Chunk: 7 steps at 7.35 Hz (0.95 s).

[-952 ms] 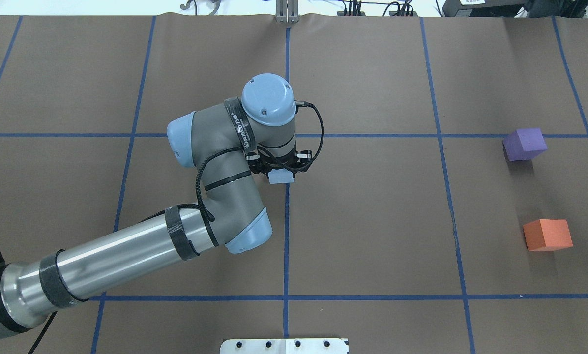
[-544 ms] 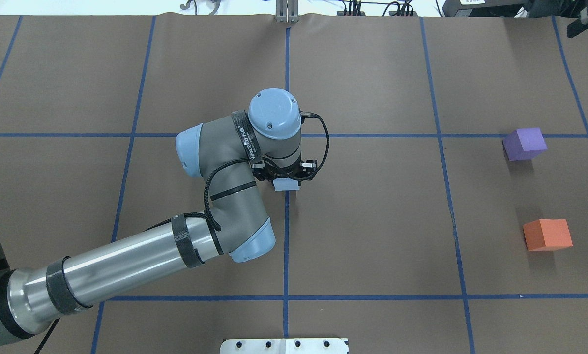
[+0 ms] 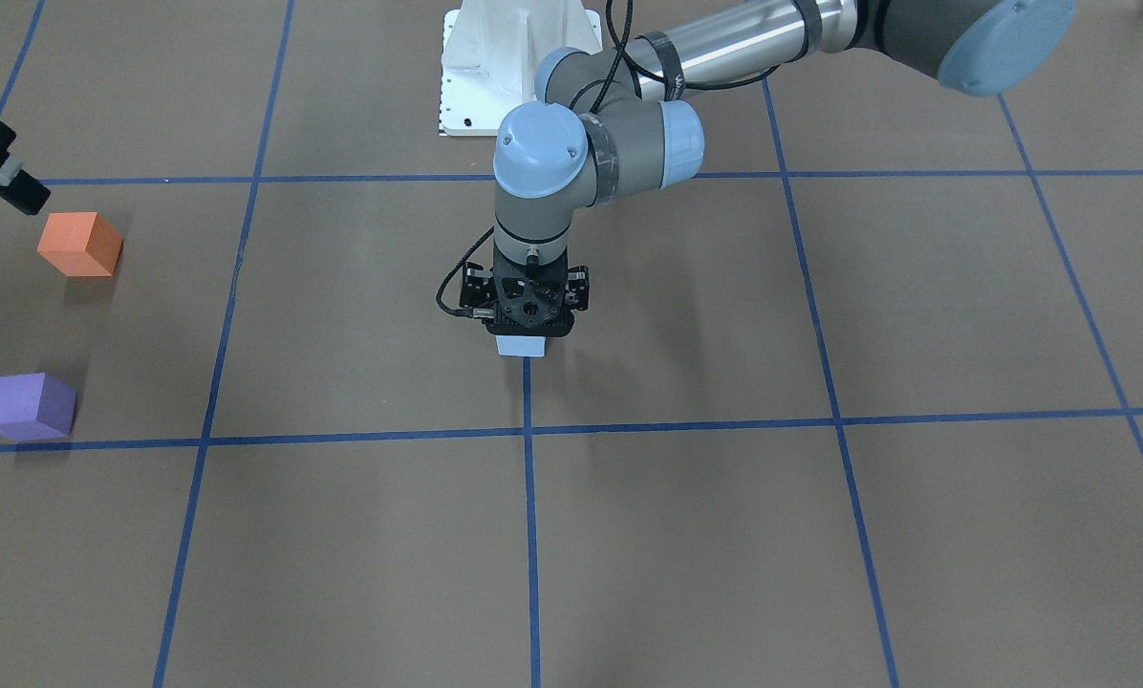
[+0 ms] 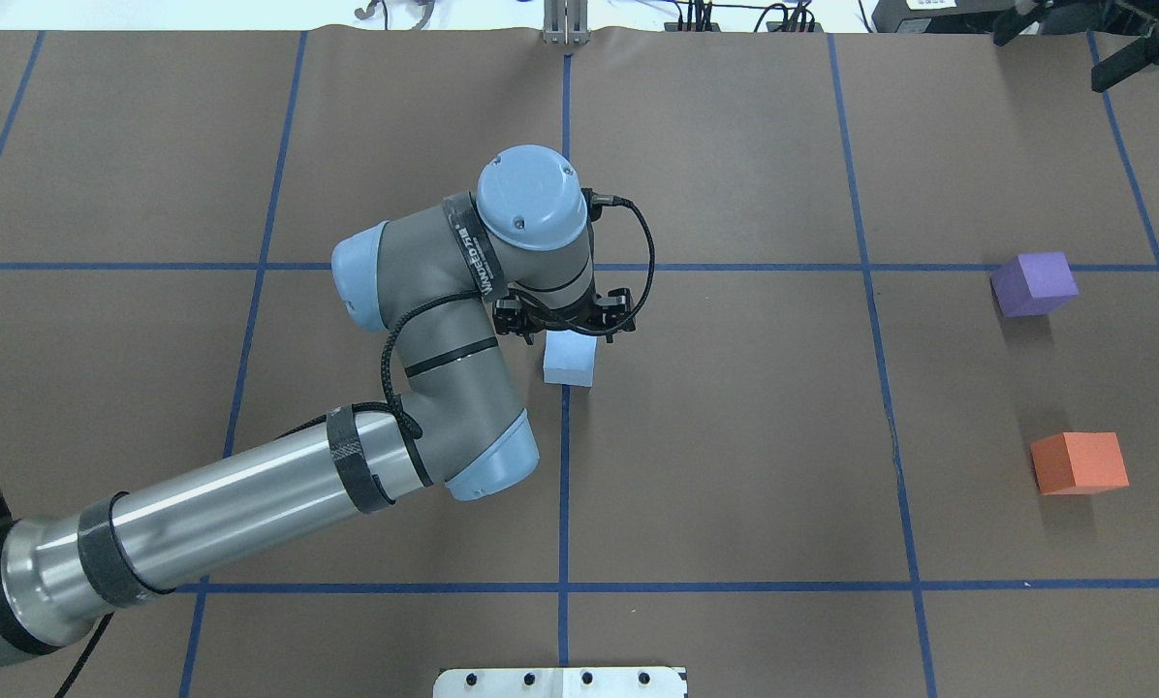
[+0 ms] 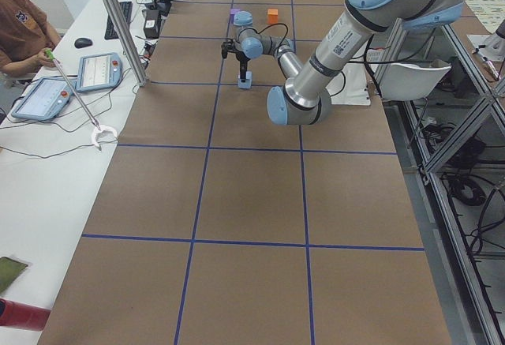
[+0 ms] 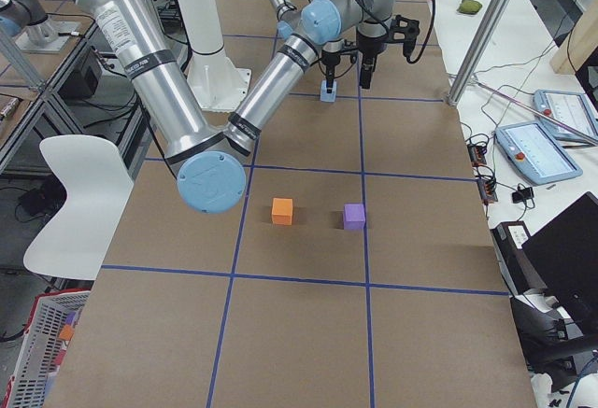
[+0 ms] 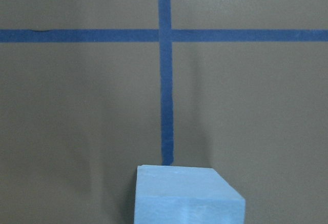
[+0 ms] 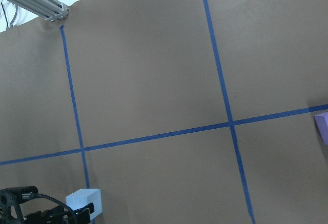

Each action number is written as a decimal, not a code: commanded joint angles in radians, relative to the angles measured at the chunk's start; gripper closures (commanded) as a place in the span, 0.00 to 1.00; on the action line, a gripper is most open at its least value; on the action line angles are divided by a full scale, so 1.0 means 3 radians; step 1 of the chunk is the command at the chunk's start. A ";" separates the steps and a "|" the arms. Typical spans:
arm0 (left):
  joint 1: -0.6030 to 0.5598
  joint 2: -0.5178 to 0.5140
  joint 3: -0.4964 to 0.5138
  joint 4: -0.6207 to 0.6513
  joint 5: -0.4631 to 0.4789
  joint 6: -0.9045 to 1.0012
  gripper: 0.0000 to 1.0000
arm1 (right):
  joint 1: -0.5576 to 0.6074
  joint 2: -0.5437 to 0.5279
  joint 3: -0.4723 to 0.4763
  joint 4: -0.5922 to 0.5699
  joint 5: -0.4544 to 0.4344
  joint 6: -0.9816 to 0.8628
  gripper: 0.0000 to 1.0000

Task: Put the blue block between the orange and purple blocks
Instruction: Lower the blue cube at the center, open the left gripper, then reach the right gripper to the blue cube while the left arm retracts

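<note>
The counter (image 4: 735, 436) is covered in matt brown paper, lightly creased, and crossed by smooth blue tape lines (image 4: 564, 485) with a faint sheen. The blue block (image 4: 570, 360), purple block (image 4: 1033, 283) and orange block (image 4: 1079, 462) look like matt foam without shine. The left arm (image 4: 221, 514) has a glossy brushed-metal tube, satin grey joint housings, smooth pale blue plastic caps (image 4: 528, 195) and matt black tape bands (image 4: 352, 456).

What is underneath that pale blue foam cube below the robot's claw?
Visible: brown paper table cover and a blue tape line running under the pale blue foam cube. The patch directly beneath is hidden, but the cube rests on the paper.
</note>
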 commanded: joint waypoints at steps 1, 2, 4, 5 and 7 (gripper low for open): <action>-0.0531 0.0089 -0.0326 0.0353 -0.0585 0.0099 0.00 | -0.0590 0.0427 -0.0010 0.0000 -0.0333 0.0555 0.00; -0.0670 0.0322 -0.0606 0.0471 -0.0658 0.0287 0.00 | -0.1024 0.0657 -0.0035 0.0000 -0.0711 0.0867 0.01; -0.0941 0.0915 -0.1163 0.0691 -0.0659 0.0854 0.00 | -0.1578 0.1072 -0.0468 0.0005 -0.1158 0.1105 0.00; -0.1130 0.1333 -0.1561 0.0728 -0.0659 0.1074 0.00 | -0.1818 0.1205 -0.0693 0.0030 -0.1428 0.1206 0.01; -0.1503 0.2035 -0.2059 0.0728 -0.0644 0.1662 0.00 | -0.2167 0.1217 -0.1127 0.0497 -0.1802 0.1385 0.01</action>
